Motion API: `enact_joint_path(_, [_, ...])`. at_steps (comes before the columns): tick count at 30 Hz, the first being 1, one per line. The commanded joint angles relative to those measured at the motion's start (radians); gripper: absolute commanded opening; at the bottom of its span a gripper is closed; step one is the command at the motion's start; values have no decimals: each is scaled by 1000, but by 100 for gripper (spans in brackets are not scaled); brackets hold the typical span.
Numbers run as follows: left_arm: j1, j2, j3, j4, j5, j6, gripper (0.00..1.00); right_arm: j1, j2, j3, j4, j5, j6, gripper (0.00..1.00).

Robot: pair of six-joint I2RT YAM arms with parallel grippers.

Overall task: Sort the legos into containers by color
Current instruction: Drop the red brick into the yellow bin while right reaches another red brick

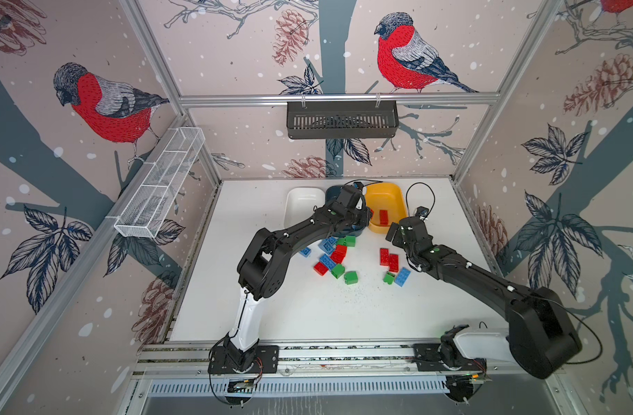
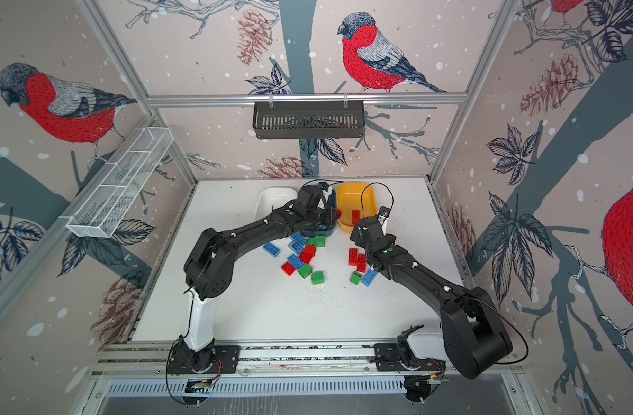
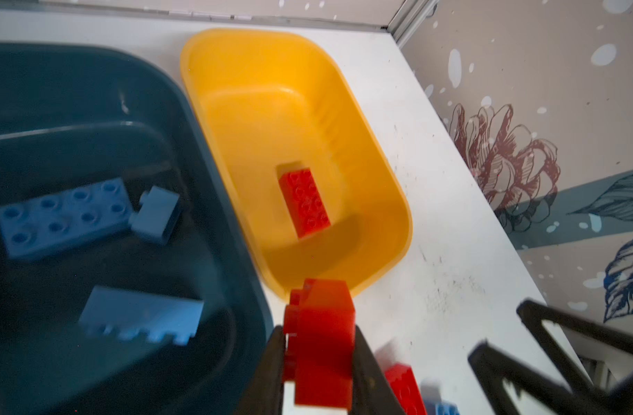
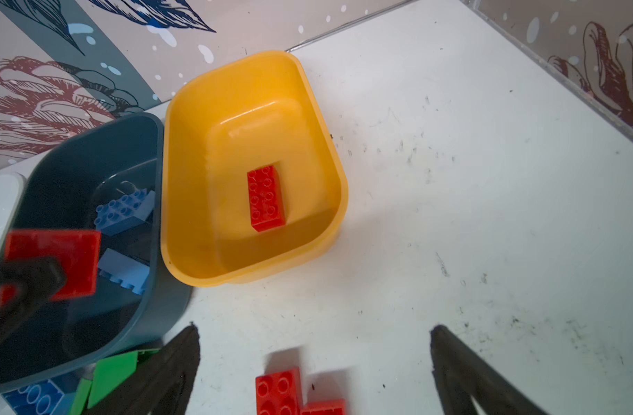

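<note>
Left pincer (image 3: 316,355) squeezes a red lego (image 3: 325,316) tight, up where the dark blue tub (image 3: 92,90) – three blue legos (image 3: 65,219) inside – sits beside the yellow tub (image 3: 257,90), which holds one long red lego (image 3: 305,203). Right pincer (image 4: 315,332) is wide open and holds nothing – it hangs over the white desk (image 4: 487,179), near the loose legos (image 1: 338,253).
</note>
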Motion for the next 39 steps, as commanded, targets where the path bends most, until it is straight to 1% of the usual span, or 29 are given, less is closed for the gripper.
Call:
enact_joint_path(1, [1,91,119,-12,49,22,19,-31,-30,-44,29,-148,-25,99])
enact_joint_path(2, [0,124,169,-37,49,22,21,-44,-26,-47,28,-193,-27,99])
enact_joint_path(3, [1,154,215,-66,46,20,24,-47,-21,-48,19,-208,-21,100])
enact_joint_path(4, [1,184,269,-107,39,21,30,-52,-15,-50,9,-215,-17,99])
enact_joint_path(6, [1,226,352,-175,25,23,50,-53,-9,-61,7,-238,-24,98])
enact_joint_path(7, [1,232,375,-191,24,27,59,-57,-9,-70,19,-267,-34,100])
enact_joint_path(8, [1,225,373,-193,24,28,65,-58,-8,-76,24,-287,-32,100])
enact_joint_path(10, [1,193,338,-169,22,29,72,-57,-3,-81,31,-323,-35,100])
enact_joint_path(14, [1,96,218,-110,-2,32,82,-53,27,-62,21,-362,-46,99])
enact_joint_path(19, [2,-29,64,-55,-86,34,97,-43,120,25,-46,-433,-83,99])
enact_joint_path(21, [5,-78,7,-34,-112,36,97,-38,165,68,-89,-454,-90,98])
enact_joint_path(24, [15,-146,-87,5,-129,26,97,-21,210,98,-104,-466,-103,98])
enact_joint_path(29, [38,-224,-227,72,-118,-14,97,-11,283,140,-124,-509,-108,98])
enact_joint_path(39, [88,-281,-359,110,-93,-70,97,43,379,213,-176,-510,-143,95])
